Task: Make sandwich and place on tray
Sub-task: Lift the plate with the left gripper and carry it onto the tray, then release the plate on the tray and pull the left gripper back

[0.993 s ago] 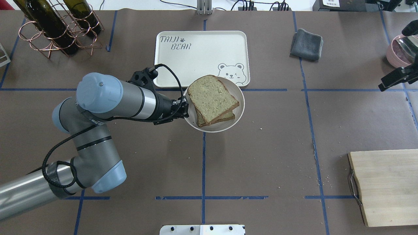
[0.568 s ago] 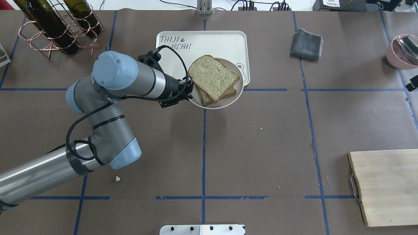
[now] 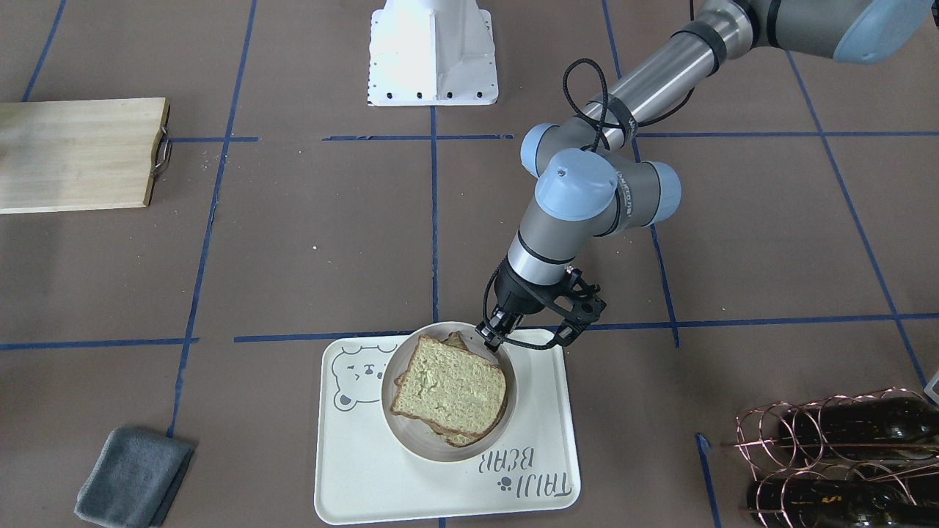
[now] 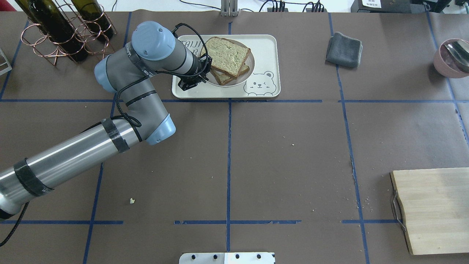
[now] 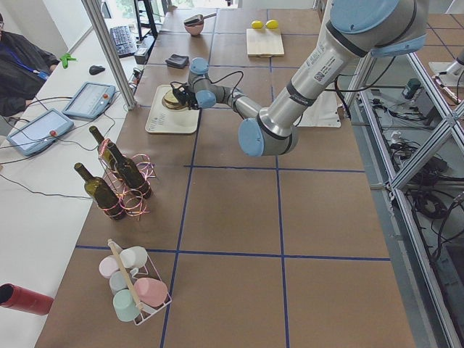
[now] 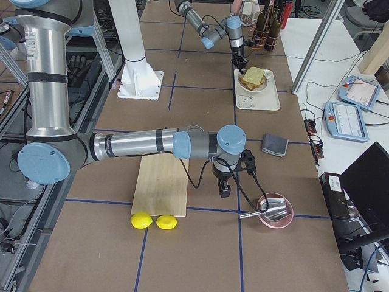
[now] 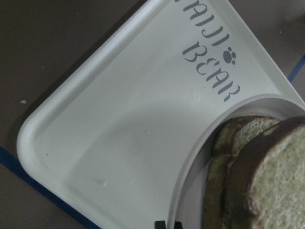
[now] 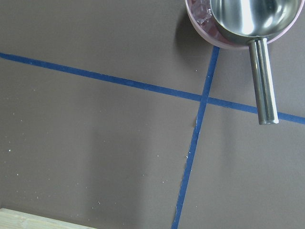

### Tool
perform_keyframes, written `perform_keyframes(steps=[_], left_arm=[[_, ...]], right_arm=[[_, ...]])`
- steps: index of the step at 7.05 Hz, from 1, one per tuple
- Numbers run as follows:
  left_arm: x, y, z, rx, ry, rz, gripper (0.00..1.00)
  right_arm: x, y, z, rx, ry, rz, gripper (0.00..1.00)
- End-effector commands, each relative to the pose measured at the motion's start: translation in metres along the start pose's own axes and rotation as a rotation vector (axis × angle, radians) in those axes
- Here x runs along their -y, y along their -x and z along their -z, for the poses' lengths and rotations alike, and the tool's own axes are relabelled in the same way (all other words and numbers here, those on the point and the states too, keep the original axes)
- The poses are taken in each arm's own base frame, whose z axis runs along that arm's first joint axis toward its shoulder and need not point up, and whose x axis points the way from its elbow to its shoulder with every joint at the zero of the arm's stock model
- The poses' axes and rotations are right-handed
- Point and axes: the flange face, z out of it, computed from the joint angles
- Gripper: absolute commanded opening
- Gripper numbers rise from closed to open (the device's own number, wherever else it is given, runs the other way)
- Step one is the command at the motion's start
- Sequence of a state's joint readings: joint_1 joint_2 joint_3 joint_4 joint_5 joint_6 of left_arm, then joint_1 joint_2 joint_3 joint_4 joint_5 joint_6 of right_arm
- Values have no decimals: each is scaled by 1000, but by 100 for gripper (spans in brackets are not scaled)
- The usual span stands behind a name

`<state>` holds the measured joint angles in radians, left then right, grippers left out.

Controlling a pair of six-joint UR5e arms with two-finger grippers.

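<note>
The sandwich (image 4: pixel 227 55), two tan dark-crusted bread slices, lies on the round white plate (image 4: pixel 235 81); no egg shows. The plate is over the cream tray (image 4: pixel 263 47) with the bear drawing, near its middle. I cannot tell whether it rests on the tray. My left gripper (image 4: pixel 207 72) is shut on the plate's near left rim. The front view shows the same grip (image 3: pixel 490 339), with sandwich (image 3: pixel 449 389), plate (image 3: pixel 417 444) and tray (image 3: pixel 352 469). The left wrist view shows tray (image 7: pixel 119 119) and sandwich (image 7: pixel 276 181). My right gripper (image 6: pixel 225 185) hangs near the pink bowl; I cannot tell whether it is open or shut.
A copper rack of wine bottles (image 4: pixel 62 33) stands left of the tray. A grey cloth (image 4: pixel 344 49) lies to its right. A pink bowl with a metal ladle (image 4: pixel 452 57) sits at the far right. The wooden cutting board (image 4: pixel 436 209) lies at the near right, with two lemons (image 6: pixel 152 221) beside it.
My left arm has carried the plate with the sandwich away from me, from the table's middle to over the tray. The right gripper has left the overhead view at its right edge.
</note>
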<state>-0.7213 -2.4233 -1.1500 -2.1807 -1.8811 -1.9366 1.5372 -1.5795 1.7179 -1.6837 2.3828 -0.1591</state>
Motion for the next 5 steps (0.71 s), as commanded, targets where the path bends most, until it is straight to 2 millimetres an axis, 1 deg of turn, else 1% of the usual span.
perform_keyframes(steps=[1, 2, 3, 4, 5], left_arm=[[11, 2, -23, -2, -29, 19, 0], [12, -1, -24, 0, -33, 22, 0], [7, -10, -25, -1, -30, 59, 0], [4, -13, -24, -6, -26, 53, 61], [6, -13, -23, -8, -27, 46, 100]], right_arm=[[0, -1, 4, -2, -9, -18, 100], [0, -1, 6, -1, -12, -19, 100], [0, -2, 5, -2, -11, -19, 100], [0, -2, 5, -3, -11, -19, 100], [-1, -3, 5, -4, -10, -20, 100]])
